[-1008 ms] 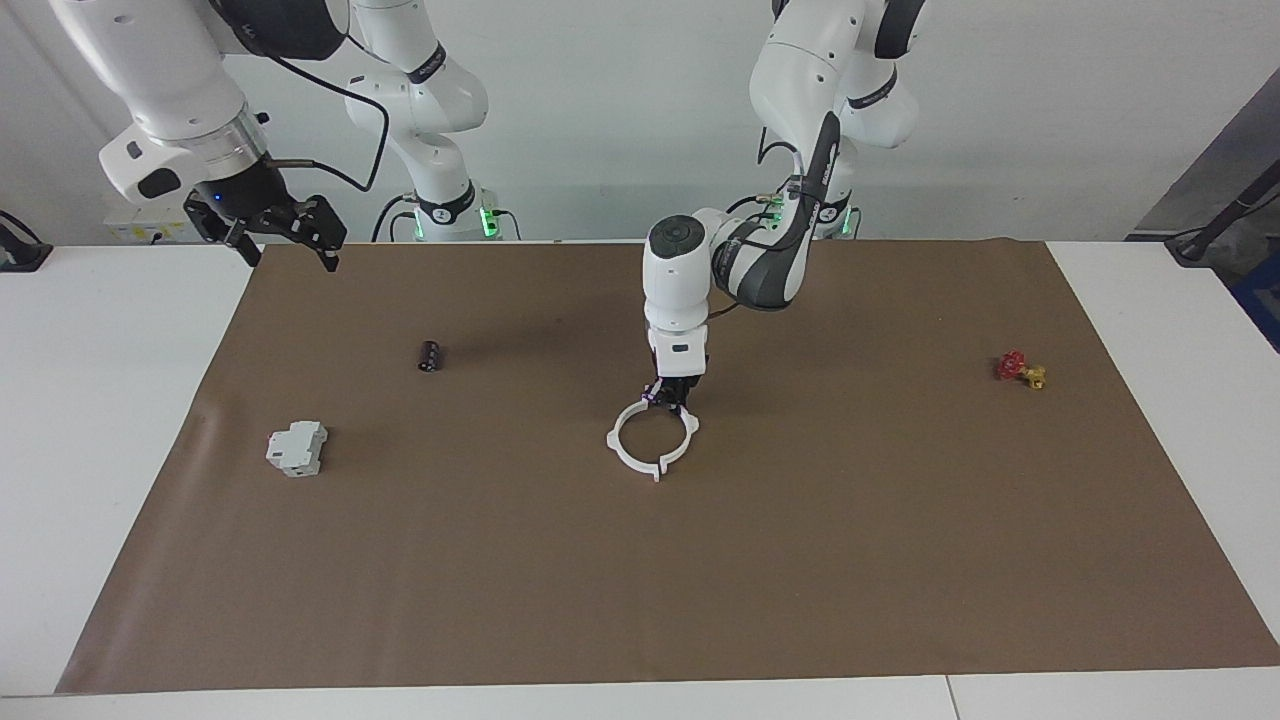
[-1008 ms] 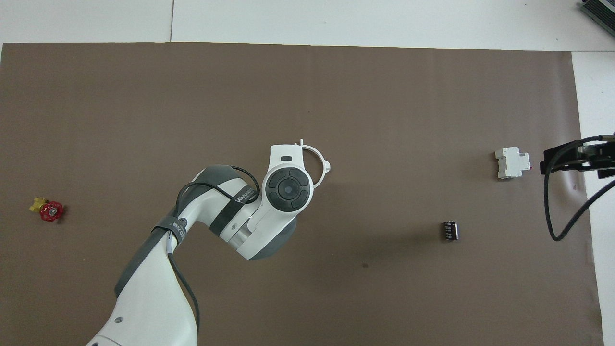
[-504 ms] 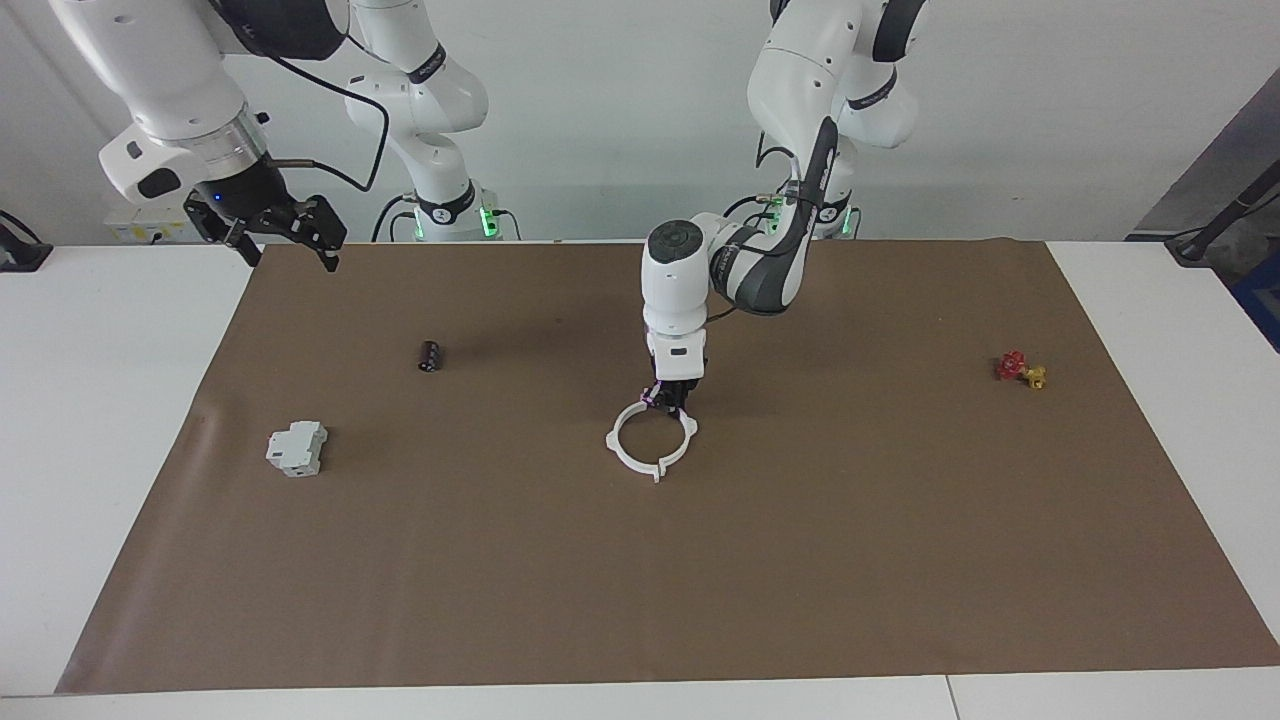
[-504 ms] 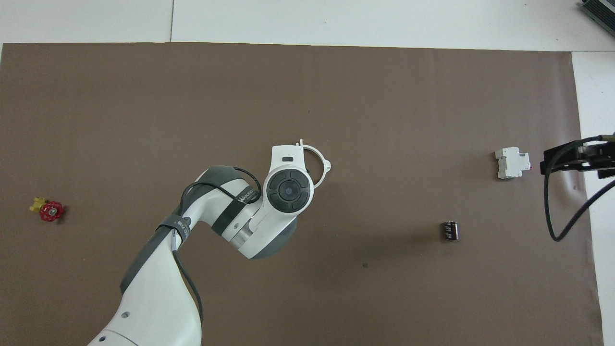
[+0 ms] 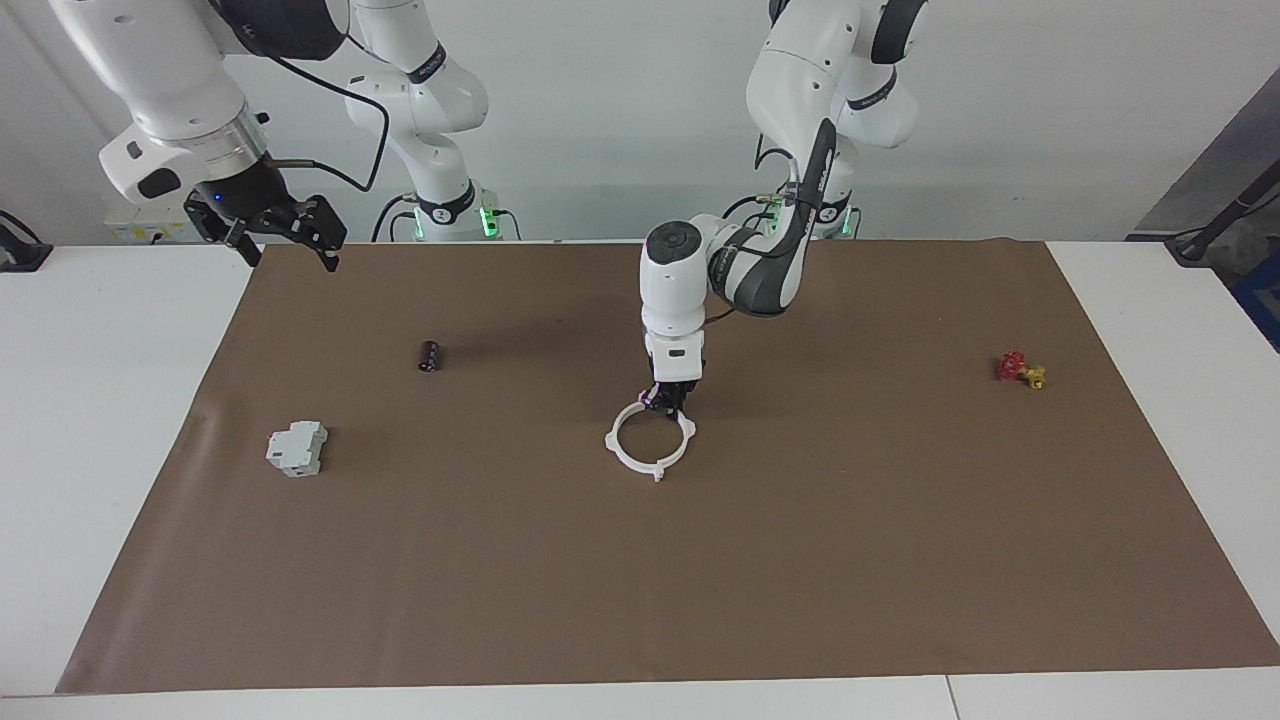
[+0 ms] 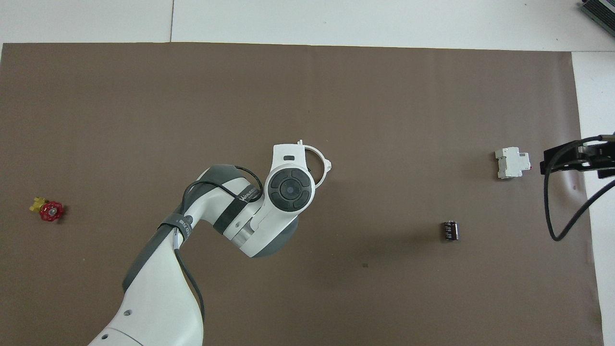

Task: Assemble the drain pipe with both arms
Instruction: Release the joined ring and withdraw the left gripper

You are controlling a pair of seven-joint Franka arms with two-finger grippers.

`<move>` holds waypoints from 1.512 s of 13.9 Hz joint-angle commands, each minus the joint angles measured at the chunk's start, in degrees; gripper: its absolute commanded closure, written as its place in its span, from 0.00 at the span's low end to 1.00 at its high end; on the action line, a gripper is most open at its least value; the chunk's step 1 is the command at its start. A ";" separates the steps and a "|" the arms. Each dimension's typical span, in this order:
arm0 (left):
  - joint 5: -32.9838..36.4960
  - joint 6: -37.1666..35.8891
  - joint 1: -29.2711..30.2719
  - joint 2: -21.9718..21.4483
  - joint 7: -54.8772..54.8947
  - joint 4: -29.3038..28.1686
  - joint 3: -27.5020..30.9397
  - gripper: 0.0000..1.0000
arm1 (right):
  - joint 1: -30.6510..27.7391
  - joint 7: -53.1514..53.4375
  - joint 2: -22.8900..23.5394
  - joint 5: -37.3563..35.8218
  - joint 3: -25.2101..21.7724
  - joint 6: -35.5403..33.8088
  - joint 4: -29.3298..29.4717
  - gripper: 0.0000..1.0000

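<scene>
Drain pipe: a flat white plastic ring (image 5: pixel 650 440) with small outward tabs, both half-arcs joined into one circle, lying on the brown paper sheet (image 5: pixel 800 560) near the middle of the table (image 5: pixel 110 400). In the overhead view only part of its rim (image 6: pixel 321 161) shows past the left arm's wrist.
Left hand: the two-finger left hand (image 5: pixel 668 398) points straight down and sits at the part of the ring's rim nearest the robots. Its fingertips are at the rim, but I cannot tell whether they pinch it or stand spread around it.
Left arm: the white jointed arm reaches from its base to the middle of the sheet, wrist vertical over the ring.
Right hand: the black right hand (image 5: pixel 285 228) hangs in the air over the edge of the sheet at the right arm's end of the table, fingers spread apart and holding nothing. In the overhead view it (image 6: pixel 576 158) shows at the frame's edge with its black cable.
Right arm: waits, raised, away from the ring.
Grey-white boxy block: this block (image 5: pixel 296 448) rests on the sheet toward the right arm's end, well apart from the ring.
Small black cylinder: it (image 5: pixel 430 355) lies on the sheet nearer to the robots than the block.
Red and yellow valve piece: this small part (image 5: pixel 1020 369) lies on the sheet toward the left arm's end, well apart from the ring.
</scene>
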 commanded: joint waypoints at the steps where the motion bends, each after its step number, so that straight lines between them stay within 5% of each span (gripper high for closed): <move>1: 1.09 0.89 -1.10 3.52 -1.41 2.82 0.79 1.00 | -0.50 -1.27 -0.54 0.33 0.25 0.98 -0.96 0.00; 7: 1.09 0.80 -1.46 3.87 -1.32 3.08 0.96 1.00 | -0.50 -1.27 -0.54 0.33 0.25 0.98 -0.96 0.00; 8: 1.26 0.80 -1.37 3.79 -1.32 3.08 0.96 0.42 | -0.50 -1.27 -0.54 0.33 0.25 0.98 -0.96 0.00; 9: 1.96 0.28 -1.28 3.78 -1.23 3.00 0.96 0.00 | -0.50 -1.27 -0.54 0.33 0.16 0.98 -0.96 0.00; 14: 2.94 -1.47 -0.14 2.04 -0.35 2.73 0.61 0.00 | -0.50 -1.27 -0.54 0.33 0.25 0.98 -0.96 0.00; 18: 1.71 -14.20 6.25 -9.63 7.35 2.65 0.09 0.00 | -0.50 -1.27 -0.54 0.33 0.25 0.98 -0.96 0.00; 21: -2.42 -29.39 11.44 -19.56 30.93 2.91 0.96 0.00 | -0.50 -1.27 -0.54 0.33 0.25 1.07 -0.96 0.00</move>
